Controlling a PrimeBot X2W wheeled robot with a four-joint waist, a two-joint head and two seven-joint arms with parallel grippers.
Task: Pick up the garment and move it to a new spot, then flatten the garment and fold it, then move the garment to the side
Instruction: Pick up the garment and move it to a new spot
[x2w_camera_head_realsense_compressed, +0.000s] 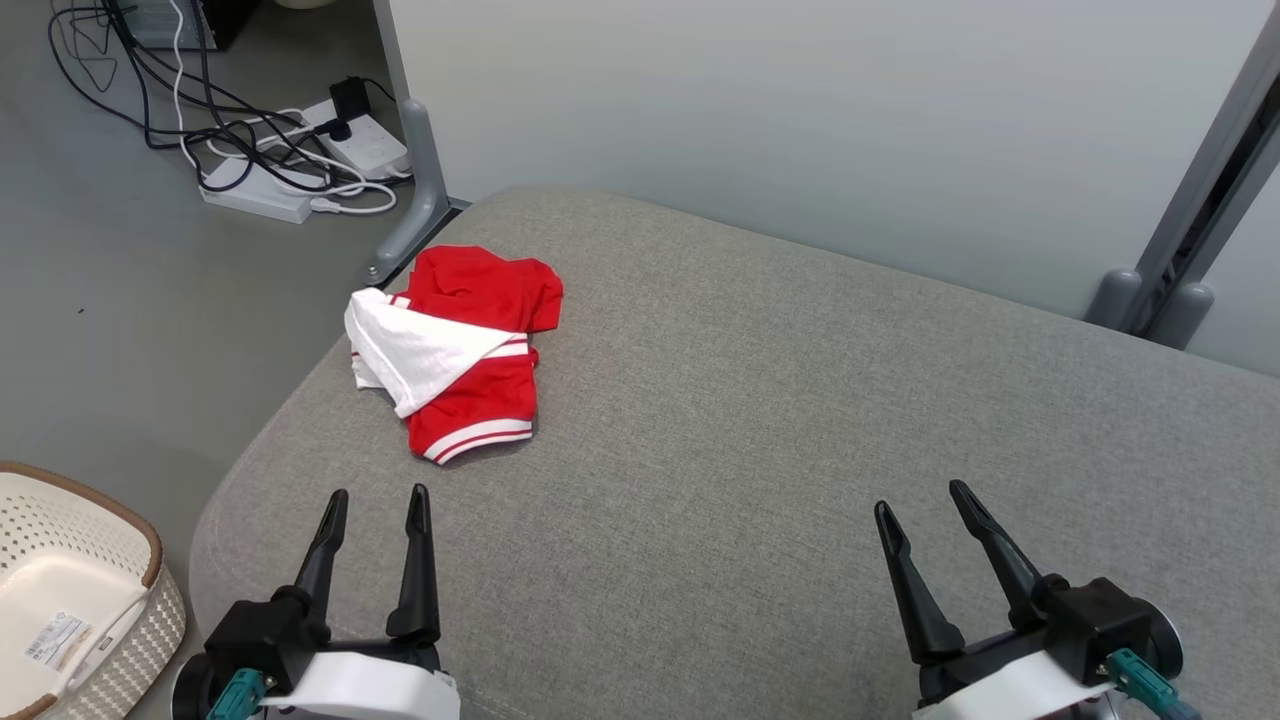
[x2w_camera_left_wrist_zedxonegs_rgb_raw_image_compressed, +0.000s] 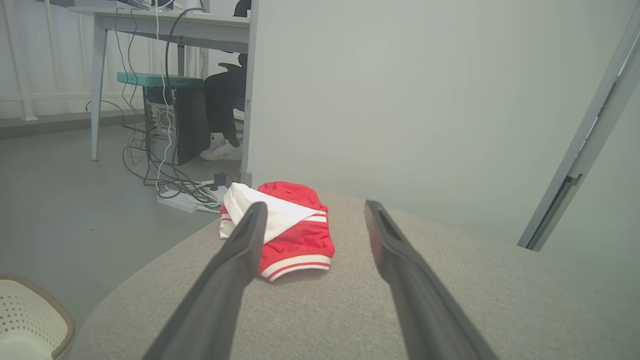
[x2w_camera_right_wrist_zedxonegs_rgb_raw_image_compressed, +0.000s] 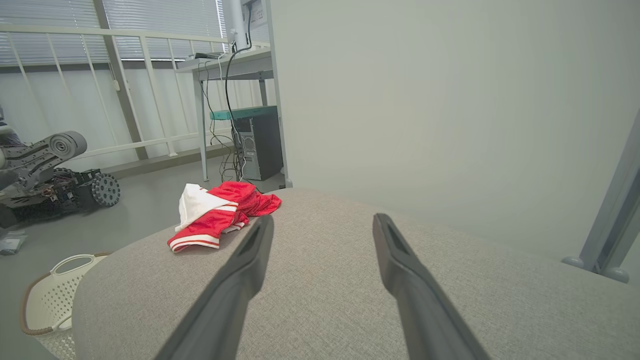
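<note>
A red and white garment (x2w_camera_head_realsense_compressed: 455, 350) lies crumpled near the far left edge of the grey cushioned surface (x2w_camera_head_realsense_compressed: 760, 420). It also appears ahead in the left wrist view as the garment (x2w_camera_left_wrist_zedxonegs_rgb_raw_image_compressed: 295, 235) and to the left in the right wrist view as the garment (x2w_camera_right_wrist_zedxonegs_rgb_raw_image_compressed: 215, 215). My left gripper (x2w_camera_head_realsense_compressed: 376, 500) hovers open at the lower left, a short way in front of the garment. At the lower right my right gripper (x2w_camera_head_realsense_compressed: 920, 496) stands open over bare fabric, far from the garment. Nothing sits between either pair of fingers.
A white perforated basket (x2w_camera_head_realsense_compressed: 70, 600) stands on the floor at the lower left. Cables and power strips (x2w_camera_head_realsense_compressed: 280, 150) lie on the floor beyond the surface's left corner. A pale partition wall (x2w_camera_head_realsense_compressed: 800, 110) with grey posts runs along the far side. A wheeled machine (x2w_camera_right_wrist_zedxonegs_rgb_raw_image_compressed: 50, 175) sits on the floor.
</note>
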